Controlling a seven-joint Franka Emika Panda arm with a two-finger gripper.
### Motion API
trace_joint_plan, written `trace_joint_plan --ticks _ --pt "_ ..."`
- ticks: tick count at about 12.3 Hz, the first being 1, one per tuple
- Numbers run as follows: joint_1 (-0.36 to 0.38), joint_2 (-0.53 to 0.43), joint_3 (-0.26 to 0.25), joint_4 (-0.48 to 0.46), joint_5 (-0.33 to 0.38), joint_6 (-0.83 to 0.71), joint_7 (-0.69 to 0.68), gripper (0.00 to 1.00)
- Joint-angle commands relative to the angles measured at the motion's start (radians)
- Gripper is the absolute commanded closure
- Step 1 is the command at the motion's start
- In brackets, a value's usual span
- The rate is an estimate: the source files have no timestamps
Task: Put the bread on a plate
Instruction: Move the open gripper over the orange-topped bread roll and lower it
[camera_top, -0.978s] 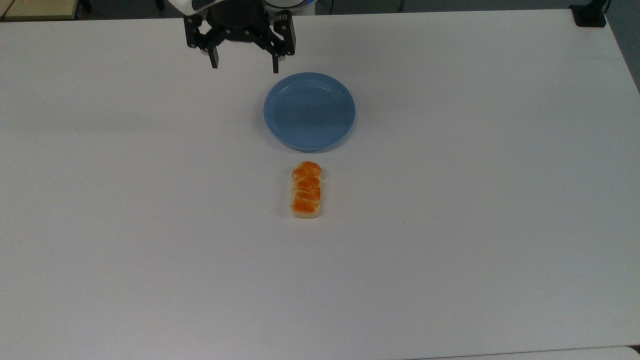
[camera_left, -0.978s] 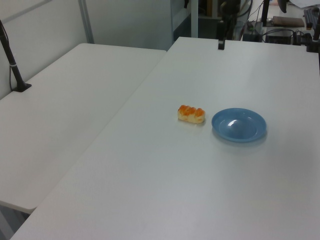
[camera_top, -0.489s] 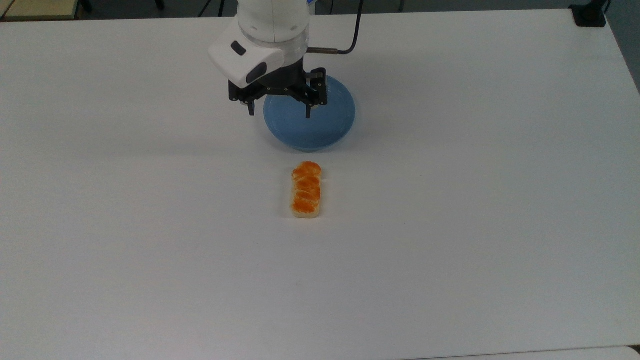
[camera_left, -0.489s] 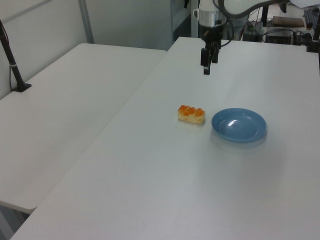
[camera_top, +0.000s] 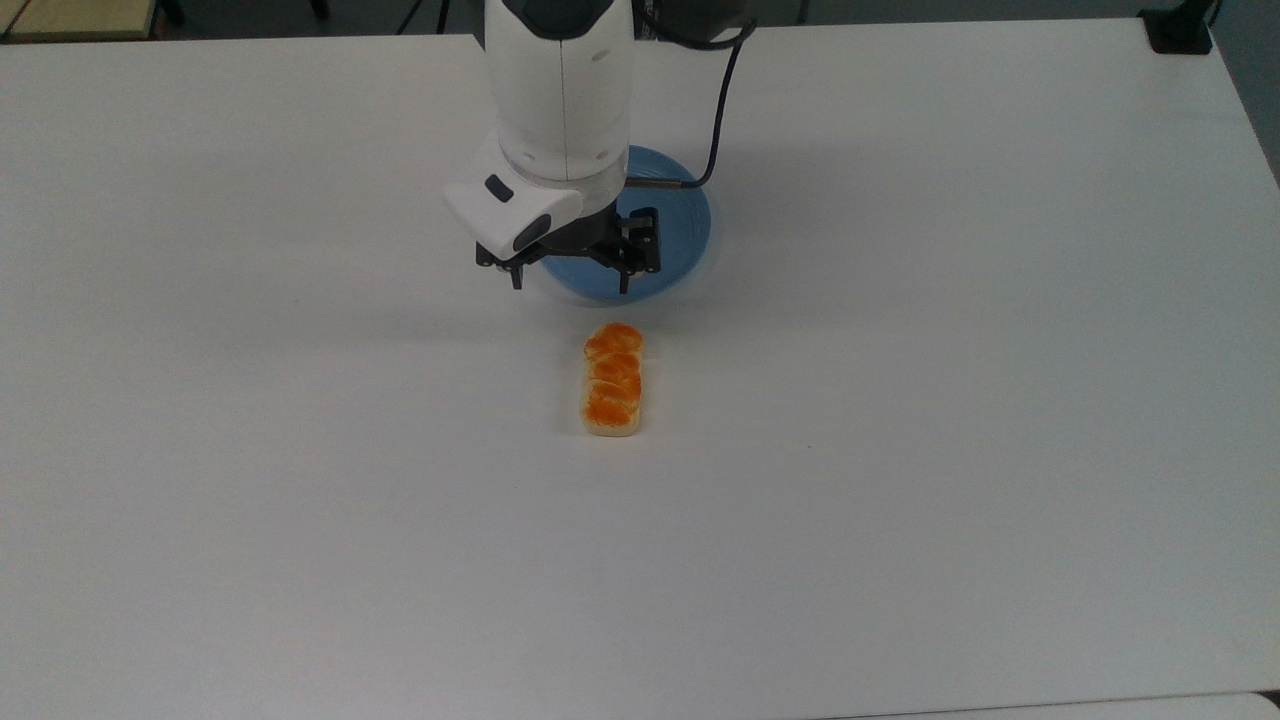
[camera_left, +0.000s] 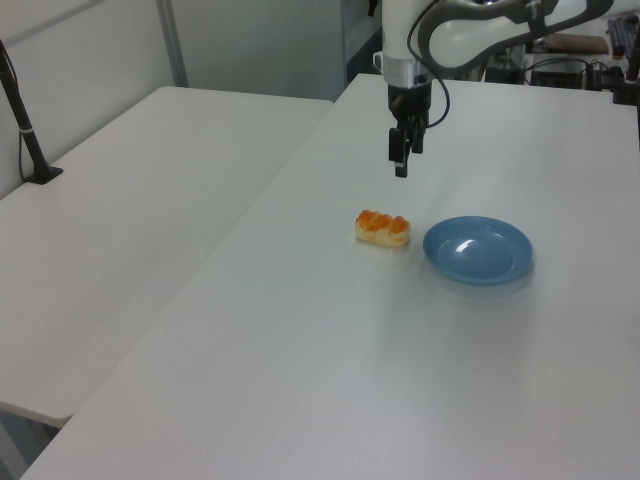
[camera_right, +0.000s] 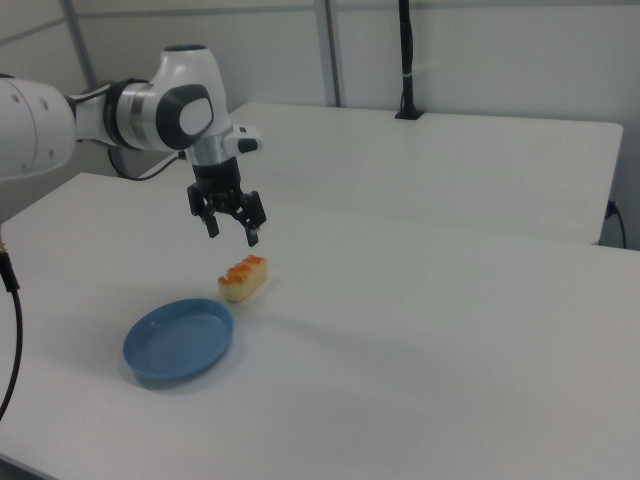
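While the black two-finger gripper (camera_top: 568, 284) is hanging spread and empty at top-view centre-top | small orange-topped bread loaf (camera_top: 612, 379) is lying just below it, long axis vertical | glossy round light-blue plate (camera_top: 685, 222) is waiting behind.

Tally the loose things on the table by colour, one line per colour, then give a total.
Orange-brown: 1, the bread
Light blue: 1, the plate
Total: 2
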Motion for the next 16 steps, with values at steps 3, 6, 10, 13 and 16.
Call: trace_joint_plan --ticks 3,6,10,13,16 --pt "0.015 0.083 -0.007 0.002 0.01 0.07 0.019 0.0" --pt "0.026 0.11 -0.006 0.002 0.01 0.102 0.022 0.0" --pt "0.037 0.153 -0.006 -0.001 0.005 0.174 0.076 0.0" --pt "0.037 0.169 -0.004 -0.001 0.011 0.179 0.12 0.0" --pt "0.043 0.207 -0.006 -0.001 0.008 0.252 0.171 0.0"
